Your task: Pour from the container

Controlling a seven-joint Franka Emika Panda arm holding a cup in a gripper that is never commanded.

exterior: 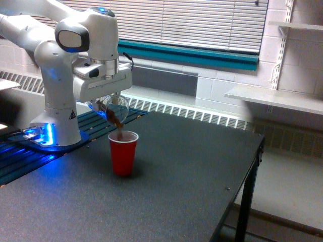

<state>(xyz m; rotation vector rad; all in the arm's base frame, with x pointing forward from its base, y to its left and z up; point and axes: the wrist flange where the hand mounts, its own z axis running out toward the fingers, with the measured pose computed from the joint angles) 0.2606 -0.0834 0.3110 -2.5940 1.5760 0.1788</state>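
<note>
A small clear rounded container (pixel 114 109) with brown stuff inside hangs tilted steeply, mouth down toward the exterior view's right. My gripper (pixel 107 102) is shut on it, just under the white hand block. A brown stream falls from its lip into the red cup (pixel 122 152), which stands upright on the dark table directly below. The container's lip is a short gap above the cup's rim. The fingers themselves are mostly hidden behind the container and the hand.
The dark table (pixel 166 176) ends at an edge on the exterior view's right. The arm's white base (pixel 60 118) stands on a blue-lit plate (pixel 43 137) at the left. A radiator grille and a blinded window run behind.
</note>
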